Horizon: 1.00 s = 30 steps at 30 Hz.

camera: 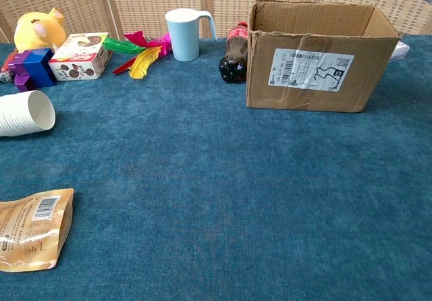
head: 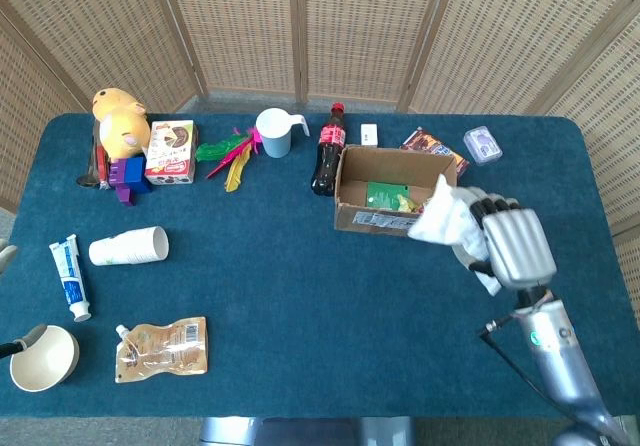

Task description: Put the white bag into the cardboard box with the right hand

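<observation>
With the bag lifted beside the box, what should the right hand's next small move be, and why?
Probably carry it a little further toward the box's middle, then release. In the head view the right hand holds the white bag raised by the near right corner of the cardboard box, its tip just overlapping the opening.

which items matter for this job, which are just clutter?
Job: white bag, held by the right hand; cardboard box.

Clutter: cola bottle, mug, feathers, cookie box, plush toy, paper cups, toothpaste, bowl, brown pouch.
</observation>
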{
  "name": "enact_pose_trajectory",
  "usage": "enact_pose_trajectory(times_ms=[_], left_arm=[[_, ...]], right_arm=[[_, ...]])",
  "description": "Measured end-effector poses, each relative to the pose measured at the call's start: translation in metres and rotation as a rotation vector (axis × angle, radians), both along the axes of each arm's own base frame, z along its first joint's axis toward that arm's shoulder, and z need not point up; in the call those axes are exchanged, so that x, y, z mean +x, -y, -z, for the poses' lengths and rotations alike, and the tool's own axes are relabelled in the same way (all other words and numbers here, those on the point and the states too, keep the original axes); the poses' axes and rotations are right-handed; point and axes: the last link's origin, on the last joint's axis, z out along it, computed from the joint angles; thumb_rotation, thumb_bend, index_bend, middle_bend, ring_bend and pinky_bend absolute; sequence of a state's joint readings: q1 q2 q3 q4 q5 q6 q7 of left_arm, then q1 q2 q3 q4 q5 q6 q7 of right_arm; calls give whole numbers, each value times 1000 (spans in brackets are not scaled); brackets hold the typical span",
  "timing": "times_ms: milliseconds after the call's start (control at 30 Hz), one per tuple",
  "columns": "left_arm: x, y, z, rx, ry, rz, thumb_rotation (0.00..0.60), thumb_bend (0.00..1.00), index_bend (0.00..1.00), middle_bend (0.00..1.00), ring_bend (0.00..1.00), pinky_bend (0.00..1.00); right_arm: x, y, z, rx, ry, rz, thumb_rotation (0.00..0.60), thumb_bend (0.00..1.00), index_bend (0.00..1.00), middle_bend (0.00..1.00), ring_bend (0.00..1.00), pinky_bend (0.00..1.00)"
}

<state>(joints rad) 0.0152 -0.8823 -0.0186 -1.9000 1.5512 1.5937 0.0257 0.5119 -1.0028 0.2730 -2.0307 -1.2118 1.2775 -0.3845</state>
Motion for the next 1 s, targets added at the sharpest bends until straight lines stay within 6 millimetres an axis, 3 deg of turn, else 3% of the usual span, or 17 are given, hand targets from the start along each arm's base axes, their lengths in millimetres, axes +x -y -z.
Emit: enact_pose_trajectory(times_ms=[300, 600, 633, 667, 700, 733, 800, 867, 1000], left_arm=[[-2, -3, 2, -4, -5, -13, 600, 69, 61, 0, 0, 0], [-4, -7, 3, -6, -9, -27, 600, 69, 62, 0, 0, 0], [-4, -7, 2, -6, -9, -29, 600, 69, 62, 0, 0, 0], [-5, -8, 2, -6, -9, -32, 600, 70, 62, 0, 0, 0], [-6, -8, 2, -5, -8, -34, 600, 69, 61, 0, 0, 0], [-6, -8, 2, -5, -8, -35, 600, 69, 62, 0, 0, 0], [-6, -8, 1, -1, -6, -34, 600, 70, 62, 0, 0, 0], [-6, -9, 1, 0, -6, -34, 600, 70, 61, 0, 0, 0], [-6, -9, 2, -7, -6, -34, 600, 69, 61, 0, 0, 0]], right_arm=[[43, 65, 6, 49, -189, -117, 600, 592, 627, 638, 630, 764], [60, 103, 31, 83, -273, -70, 600, 580, 597, 623, 609, 759], [60, 105, 35, 88, -277, -61, 600, 554, 477, 567, 560, 733], [60, 107, 39, 94, -283, -51, 600, 509, 292, 443, 468, 682], [59, 109, 43, 106, -295, -38, 600, 461, 170, 328, 378, 632], [58, 110, 45, 118, -302, -28, 600, 338, 23, 136, 197, 529], [56, 111, 49, 150, -304, -4, 600, 148, 0, 9, 36, 420], [55, 112, 49, 161, -302, 10, 600, 11, 0, 0, 0, 338], [54, 114, 42, 125, -319, -8, 600, 0, 0, 0, 0, 292]])
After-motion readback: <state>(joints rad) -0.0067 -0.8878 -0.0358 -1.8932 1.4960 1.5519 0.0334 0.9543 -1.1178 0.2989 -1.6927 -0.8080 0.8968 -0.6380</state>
